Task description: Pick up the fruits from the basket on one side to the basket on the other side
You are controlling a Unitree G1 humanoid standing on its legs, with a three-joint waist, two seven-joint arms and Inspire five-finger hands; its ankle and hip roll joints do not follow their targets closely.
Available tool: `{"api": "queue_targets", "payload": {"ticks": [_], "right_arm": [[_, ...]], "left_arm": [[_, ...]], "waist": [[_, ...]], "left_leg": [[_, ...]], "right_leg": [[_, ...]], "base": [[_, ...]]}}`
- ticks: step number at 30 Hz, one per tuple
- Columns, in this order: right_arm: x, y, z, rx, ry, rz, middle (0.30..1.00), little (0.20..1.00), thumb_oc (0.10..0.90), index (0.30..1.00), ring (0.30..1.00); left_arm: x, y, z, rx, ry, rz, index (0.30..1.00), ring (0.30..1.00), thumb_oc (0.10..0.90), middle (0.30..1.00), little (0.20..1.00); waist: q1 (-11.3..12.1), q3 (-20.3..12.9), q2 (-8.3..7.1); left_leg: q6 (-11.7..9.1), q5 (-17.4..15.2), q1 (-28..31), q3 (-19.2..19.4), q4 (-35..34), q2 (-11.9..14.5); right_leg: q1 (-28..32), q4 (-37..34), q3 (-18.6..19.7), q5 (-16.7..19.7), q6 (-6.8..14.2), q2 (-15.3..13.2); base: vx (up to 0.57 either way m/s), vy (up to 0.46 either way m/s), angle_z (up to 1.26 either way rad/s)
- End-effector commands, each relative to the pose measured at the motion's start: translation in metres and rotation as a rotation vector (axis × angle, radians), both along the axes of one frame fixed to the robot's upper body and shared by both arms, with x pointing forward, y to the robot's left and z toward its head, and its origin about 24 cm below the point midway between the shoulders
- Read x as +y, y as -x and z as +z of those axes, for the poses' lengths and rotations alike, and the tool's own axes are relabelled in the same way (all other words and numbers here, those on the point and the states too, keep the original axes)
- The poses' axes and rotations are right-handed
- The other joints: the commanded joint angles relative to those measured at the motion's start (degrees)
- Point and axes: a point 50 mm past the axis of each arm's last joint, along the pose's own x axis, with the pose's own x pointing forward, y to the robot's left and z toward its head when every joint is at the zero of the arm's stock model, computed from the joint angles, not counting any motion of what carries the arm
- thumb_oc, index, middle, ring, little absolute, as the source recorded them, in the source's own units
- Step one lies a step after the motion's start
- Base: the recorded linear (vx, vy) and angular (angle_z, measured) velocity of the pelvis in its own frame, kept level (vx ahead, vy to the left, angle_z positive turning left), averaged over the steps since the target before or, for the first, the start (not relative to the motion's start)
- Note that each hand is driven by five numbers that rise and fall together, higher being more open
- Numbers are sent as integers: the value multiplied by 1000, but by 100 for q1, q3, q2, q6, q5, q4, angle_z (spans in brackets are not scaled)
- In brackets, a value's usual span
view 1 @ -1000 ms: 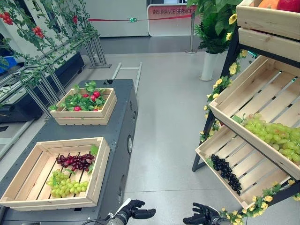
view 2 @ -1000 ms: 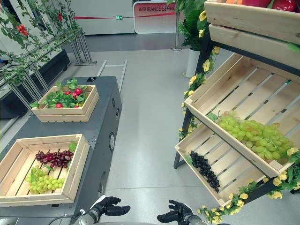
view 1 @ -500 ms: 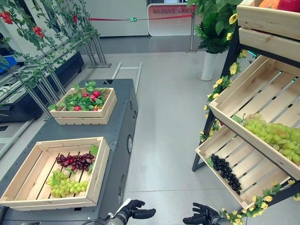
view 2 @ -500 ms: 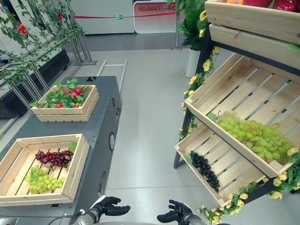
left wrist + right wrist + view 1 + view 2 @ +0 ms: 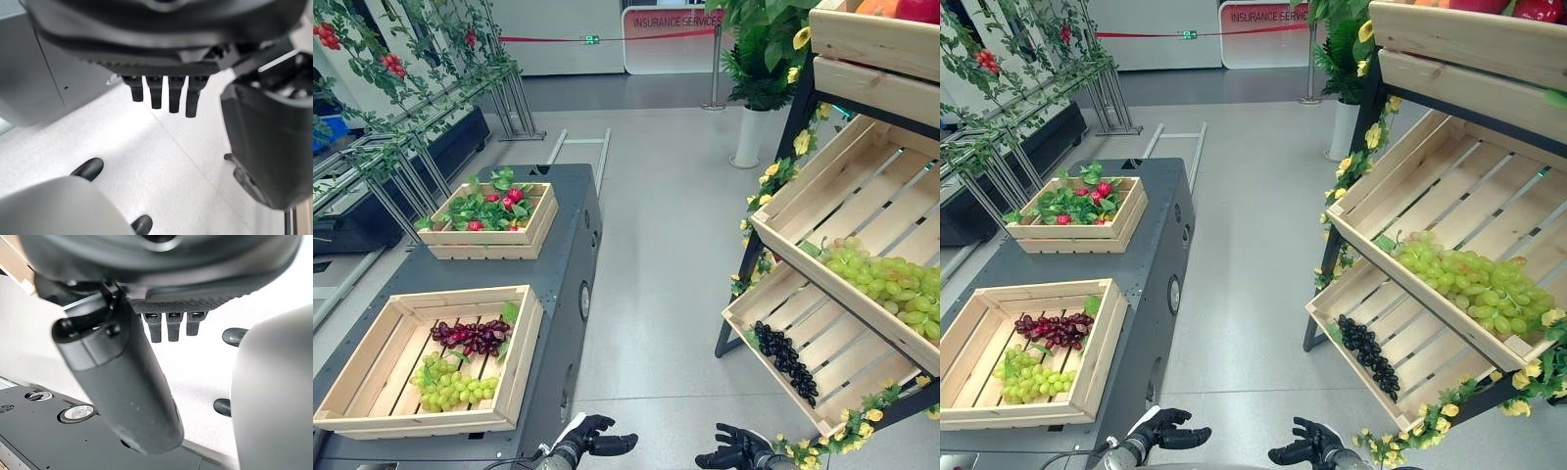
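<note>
A wooden crate (image 5: 524, 345) on the dark cart at my left holds a dark red grape bunch (image 5: 472, 336) and a green grape bunch (image 5: 450, 384). On the slanted shelf at my right, a big pile of green grapes (image 5: 889, 284) lies in the middle crate (image 5: 783, 201), and a black grape bunch (image 5: 785, 361) lies in the lower crate (image 5: 744, 305). My left hand (image 5: 592, 439) and right hand (image 5: 734, 450) hover high over the floor between cart and shelf. Both are open and hold nothing; their straight fingers (image 5: 164, 93) (image 5: 168, 325) point down at the floor.
A second crate (image 5: 536, 223) of red fruit and green leaves sits farther back on the cart (image 5: 570, 245). Yellow flowers (image 5: 847, 436) trim the shelf's front edge. Grey floor (image 5: 656, 255) runs between cart and shelf. A potted plant (image 5: 756, 59) stands behind.
</note>
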Motion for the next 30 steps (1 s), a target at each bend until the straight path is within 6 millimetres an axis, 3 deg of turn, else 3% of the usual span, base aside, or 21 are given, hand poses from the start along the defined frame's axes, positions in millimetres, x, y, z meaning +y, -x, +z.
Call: {"api": "queue_targets", "payload": {"ticks": [1,8,11,13,15,17,18,22,26,30], "right_arm": [[14,-23,5,-65,-18,97,900,900,800,900,900],[15,-23,6,-65,-26,130,900,900,800,900,900],[16,-24,6,-63,-21,194,900,900,800,900,900],[12,-31,10,-91,-14,206,900,900,800,900,900],[4,-34,12,-110,0,173,900,900,800,900,900],[1,-36,13,-126,17,132,900,900,800,900,900],[-2,-40,15,-144,40,89,900,900,800,900,900],[-7,-39,14,-143,75,4,900,900,800,900,900],[-2,-35,12,-141,88,89,900,900,800,900,900],[5,-43,15,-174,70,86,900,900,800,900,900]], "left_arm": [[-19,-34,13,-171,50,-24,900,900,800,900,900],[-16,-28,13,-198,27,5,900,900,800,900,900],[-16,-32,16,-238,25,12,900,900,800,900,900],[-21,-43,22,-296,33,-41,900,900,800,900,900],[-23,-49,25,-318,32,-89,900,900,800,900,900],[-23,-52,26,-315,36,-105,900,900,800,900,900],[-24,-50,24,-288,31,-125,900,900,800,900,900],[-26,-42,20,-270,42,-95,900,900,800,900,900],[-26,-44,21,-275,39,-116,900,900,800,900,900],[-26,-49,23,-279,5,-196,900,900,800,900,900]], "waist": [[151,352,-183],[263,365,-175],[338,469,-243],[441,717,-306],[413,854,-251],[363,905,-152],[324,929,-55],[332,782,-38],[359,676,-105],[451,637,-137]], "left_leg": [[116,-460,204,103,49,-345],[47,-414,229,49,121,-329],[-54,-430,-54,130,659,-340],[-191,-327,-726,223,1463,-422],[-294,-132,-1026,677,1542,-288],[-361,90,-1079,1138,1094,-125],[-414,323,-1061,1555,661,50],[-246,299,-796,1352,282,-17],[-114,171,-611,1302,236,-81],[55,45,-431,1143,198,-136]], "right_leg": [[163,81,-7,-75,28,-59],[198,32,-121,-83,-38,-29],[191,63,-208,-14,-75,-98],[203,109,-294,41,-94,-184],[261,169,-467,-45,-97,-194],[305,249,-585,-153,-76,-178],[343,308,-734,-250,-72,-160],[292,455,-777,-384,-49,-167],[252,634,-882,-444,2,-243],[178,1244,-940,-708,57,-327]], "base": [[-12,-51,3],[25,-73,11],[-8,-15,3],[-73,15,32],[-55,91,79],[-5,139,88],[50,145,93],[83,118,64],[76,58,1],[91,36,22]]}}
